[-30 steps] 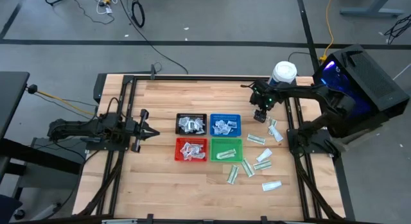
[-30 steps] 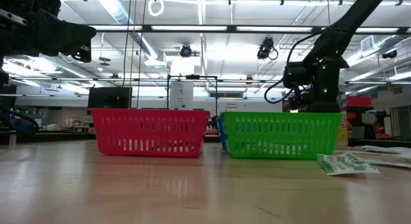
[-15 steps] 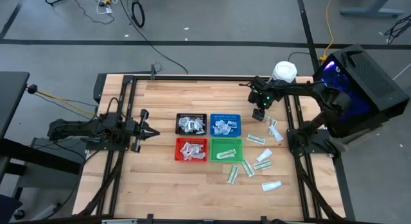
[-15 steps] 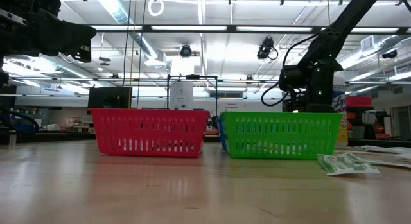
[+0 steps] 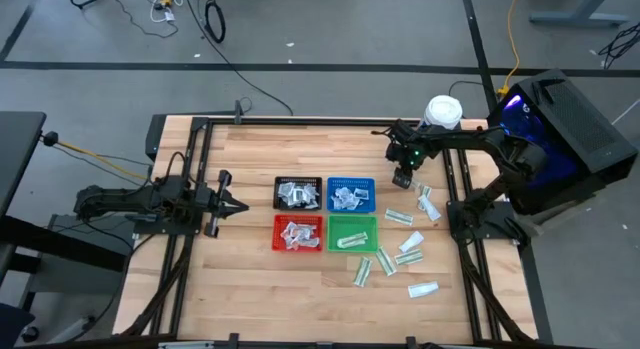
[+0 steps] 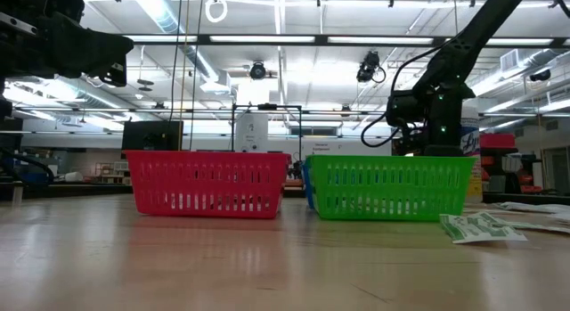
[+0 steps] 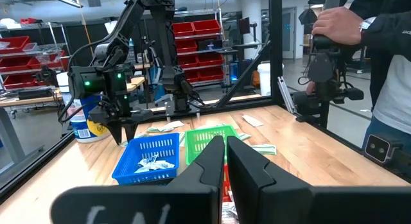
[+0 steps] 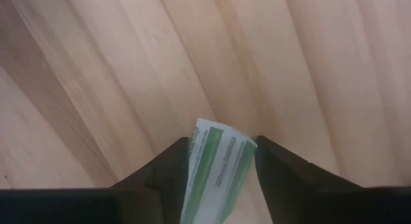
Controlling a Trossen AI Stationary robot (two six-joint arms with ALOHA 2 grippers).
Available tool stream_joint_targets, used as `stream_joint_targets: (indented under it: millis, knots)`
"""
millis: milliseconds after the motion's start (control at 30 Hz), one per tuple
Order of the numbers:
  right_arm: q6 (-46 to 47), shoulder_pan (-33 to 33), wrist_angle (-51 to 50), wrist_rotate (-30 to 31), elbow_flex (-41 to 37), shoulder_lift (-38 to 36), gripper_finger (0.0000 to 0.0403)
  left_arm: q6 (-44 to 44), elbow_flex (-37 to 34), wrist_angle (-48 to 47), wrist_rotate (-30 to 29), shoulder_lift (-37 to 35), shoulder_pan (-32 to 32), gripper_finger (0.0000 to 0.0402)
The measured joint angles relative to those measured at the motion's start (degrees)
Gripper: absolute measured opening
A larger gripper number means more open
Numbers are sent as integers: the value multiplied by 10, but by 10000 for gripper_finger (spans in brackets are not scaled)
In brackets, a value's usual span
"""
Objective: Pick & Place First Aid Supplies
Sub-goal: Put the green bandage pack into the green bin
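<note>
My right gripper points down at the table just right of the blue tray, toward the far side. A narrow white-and-green packet shows between its fingers; in the high view the gripper hides it. Several more first aid supplies lie loose on the wood at the right, and others fill the black, blue, red and green trays. My left gripper waits shut at the table's left, pointing level toward the trays. My right gripper has the white-and-green packet between its two fingers, which meet its two long edges. The fingers come from above, pointing down, and the packet's short end sticks out past them over the wood. Whether the packet rests on the table or is lifted, I cannot tell.
A big white jar stands at the far right, close behind the right gripper. The four trays sit in a square at the table's middle. Bare wood lies left of the trays and along the near edge. A person stands off the table's near side.
</note>
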Motion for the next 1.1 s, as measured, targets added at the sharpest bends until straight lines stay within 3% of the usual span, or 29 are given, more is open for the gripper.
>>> stream_joint_targets:
  millis: [367,667,1100]
  knots:
    - [0,1,0,3,-1,0,101,0,0,0,0,0,0,25]
    - [10,1,-4,5,-1,-8,105,0,0,0,0,0,0,25]
    - [27,21,-16,3,-4,-86,107,0,0,0,0,0,0,25]
